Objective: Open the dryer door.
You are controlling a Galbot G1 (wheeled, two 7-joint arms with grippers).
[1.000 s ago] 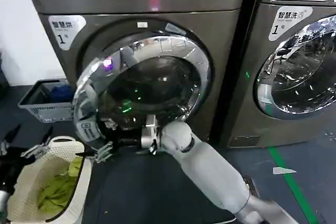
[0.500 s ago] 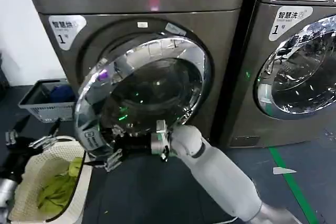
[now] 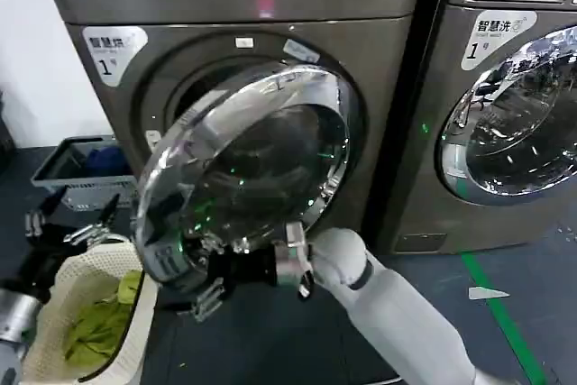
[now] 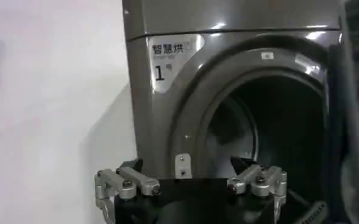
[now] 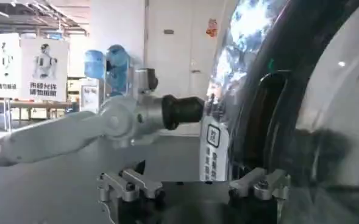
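Observation:
The dryer door (image 3: 248, 164), a chrome ring around dark bulging glass, stands partly swung out from the dryer front (image 3: 379, 87). My right gripper (image 3: 204, 275) is under the door's lower left rim, open, with the rim and its white sticker (image 5: 214, 146) between the spread fingers (image 5: 133, 185). The right wrist view has the gripper (image 5: 194, 185) right against the door's edge. My left gripper (image 3: 70, 223) hovers open and empty above the basket at the left. In the left wrist view, the left gripper (image 4: 191, 182) faces the dark drum opening (image 4: 277, 128).
A white laundry basket (image 3: 101, 254) holding green cloth (image 3: 95, 322) stands on the floor at the left. A grey crate (image 3: 77, 178) sits by the wall behind it. A second machine (image 3: 514, 114) stands to the right, with green floor tape (image 3: 505, 313) before it.
The door has swung farther out from the dryer. My right gripper has moved down and toward me with the rim. The left gripper has risen a little.

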